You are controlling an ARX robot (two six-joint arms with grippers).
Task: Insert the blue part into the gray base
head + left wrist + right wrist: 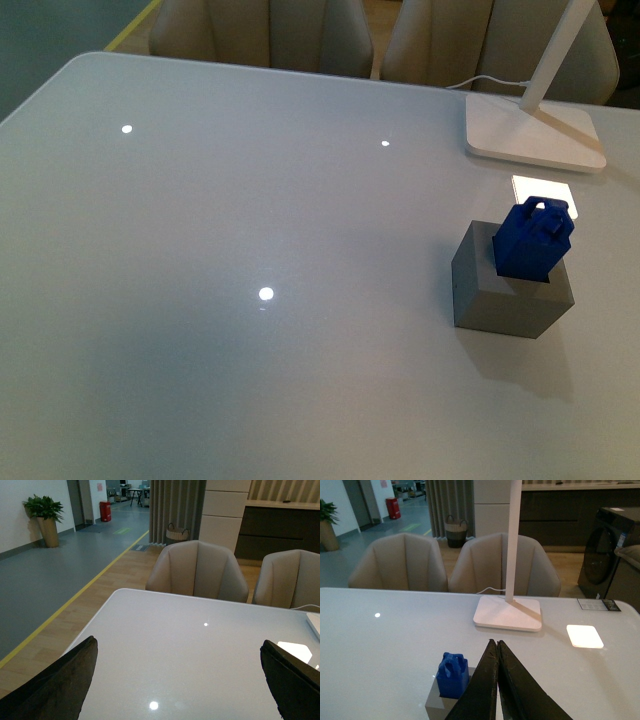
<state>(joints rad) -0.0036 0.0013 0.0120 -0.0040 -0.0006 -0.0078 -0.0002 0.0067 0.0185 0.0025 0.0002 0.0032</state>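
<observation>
The blue part (533,238) stands in the square hole of the gray base (505,296) on the right side of the table, its upper body and loop handle sticking out, a little tilted. Both show in the right wrist view too, the blue part (452,674) in the gray base (436,704). My right gripper (497,642) is shut and empty, its tips high above the table and apart from the blue part. My left gripper (177,652) is open and empty over bare table, with neither object between its fingers. Neither arm shows in the front view.
A white lamp base (532,135) with a slanted arm and cable stands behind the gray base. A bright light patch (545,191) lies on the table between them. Beige chairs (197,570) stand along the table's far edge (165,593).
</observation>
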